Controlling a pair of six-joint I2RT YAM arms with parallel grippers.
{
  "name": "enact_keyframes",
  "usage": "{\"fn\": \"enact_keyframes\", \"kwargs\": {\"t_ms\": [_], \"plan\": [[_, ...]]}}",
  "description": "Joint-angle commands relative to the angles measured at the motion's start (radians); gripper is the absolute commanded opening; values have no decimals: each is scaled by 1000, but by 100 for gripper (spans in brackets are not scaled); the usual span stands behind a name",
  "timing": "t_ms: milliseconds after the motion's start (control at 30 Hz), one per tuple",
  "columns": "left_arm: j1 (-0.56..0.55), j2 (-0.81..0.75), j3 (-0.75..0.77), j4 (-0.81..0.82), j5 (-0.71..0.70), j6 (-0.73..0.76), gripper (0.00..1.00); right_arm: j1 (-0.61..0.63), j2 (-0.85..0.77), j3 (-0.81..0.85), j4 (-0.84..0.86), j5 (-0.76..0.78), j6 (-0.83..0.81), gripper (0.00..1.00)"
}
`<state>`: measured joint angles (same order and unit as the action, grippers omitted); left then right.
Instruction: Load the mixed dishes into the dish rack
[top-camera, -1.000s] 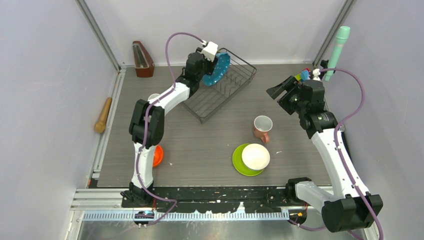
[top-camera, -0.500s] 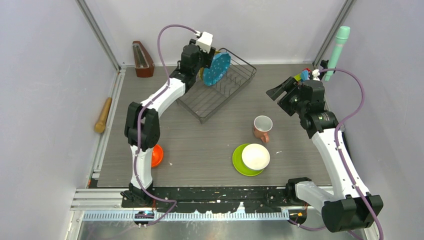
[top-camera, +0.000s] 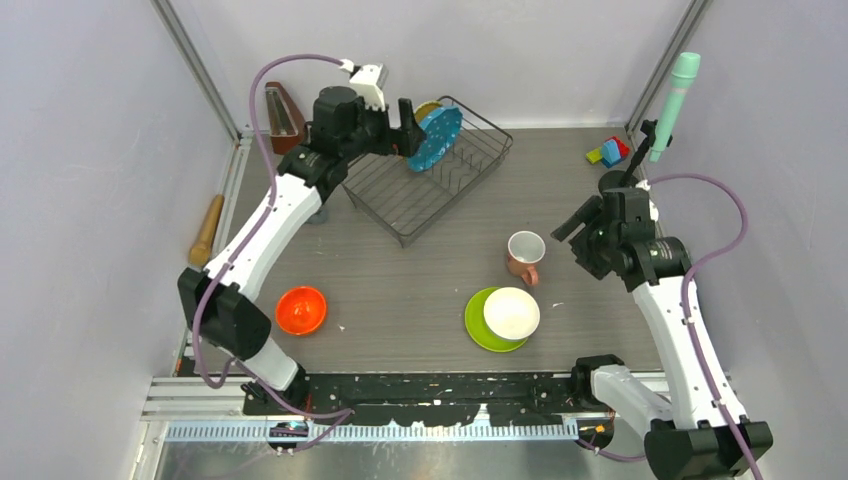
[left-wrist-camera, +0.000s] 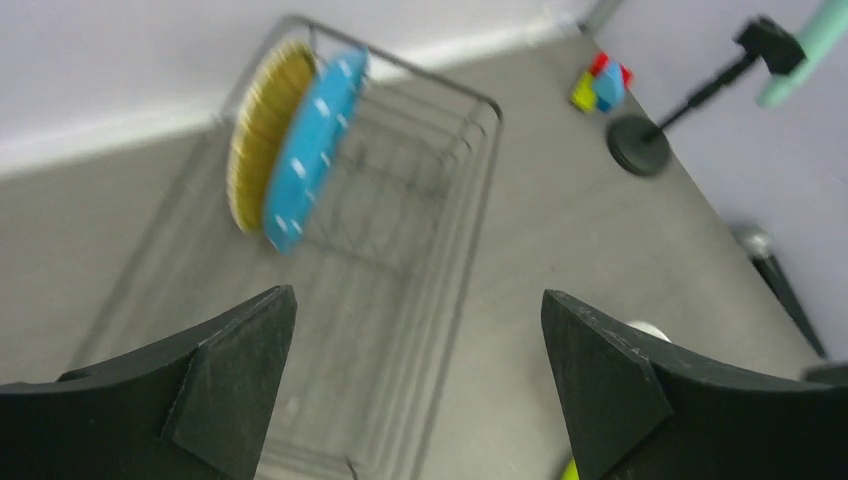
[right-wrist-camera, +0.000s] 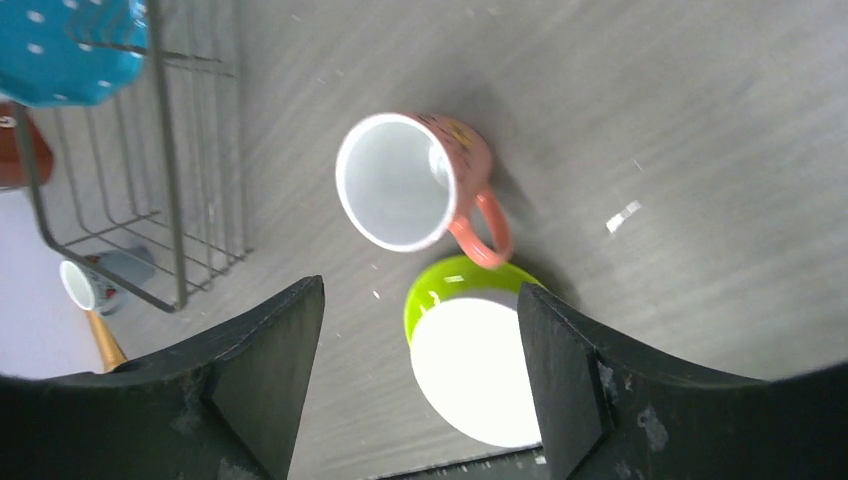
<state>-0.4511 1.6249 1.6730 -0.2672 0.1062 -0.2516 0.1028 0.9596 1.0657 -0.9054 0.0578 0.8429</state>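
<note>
The large rectangular dish rack of thin dark wire (top-camera: 400, 200) sits toward the back of the grey table (top-camera: 420, 290), left of centre & set at an angle. At its far end the teal-blue plate w/ white dots (top-camera: 435, 138) stands on edge in the tines. The round yellow woven plate (top-camera: 427, 108) stands on edge right behind it; whether the two touch, can't tell. The left gripper (left-wrist-camera: 419, 292) hovers by the rack's left side, near the teal-blue plate, fingers wide apart w/ nothing btwn them. The right gripper (right-wrist-camera: 421, 284) hangs over the table to the right of the salmon-pink mug (top-camera: 524, 254), fingers also apart & empty. That mug stands upright, mouth up, handle toward the near edge, just behind the lime green plate (top-camera: 477, 325). The plate lies flat w/ the white bowl (top-camera: 512, 313) sitting in it, off-centre to the right. The orange bowl (top-camera: 301, 310) sits mouth up near the front left, well apart from the rack. The small grey-blue mug (right-wrist-camera: 100, 278) is on the table just outside the rack's left side; upright or tipped, can't tell. The wooden metronome (top-camera: 275, 105) is in the back left corner & the coloured toy blocks (top-camera: 610, 152) at back right.
</note>
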Motion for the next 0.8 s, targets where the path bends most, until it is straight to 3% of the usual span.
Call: {"fn": "enact_keyframes", "kwargs": {"t_ms": [0, 300, 467, 767], "plan": [[1, -86, -100, -256, 191, -168, 99, 14, -67, -18, -206, 21, 34, 75], [5, -380, -435, -245, 229, -231, 100, 77, -207, -225, -209, -224, 20, 69], [6, -519, -553, -260, 150, -209, 100, 98, -234, -297, -230, -180, 32, 68], [6, -681, -625, -355, 80, -163, 100, 148, -221, -432, -137, -204, 78, 64]]}}
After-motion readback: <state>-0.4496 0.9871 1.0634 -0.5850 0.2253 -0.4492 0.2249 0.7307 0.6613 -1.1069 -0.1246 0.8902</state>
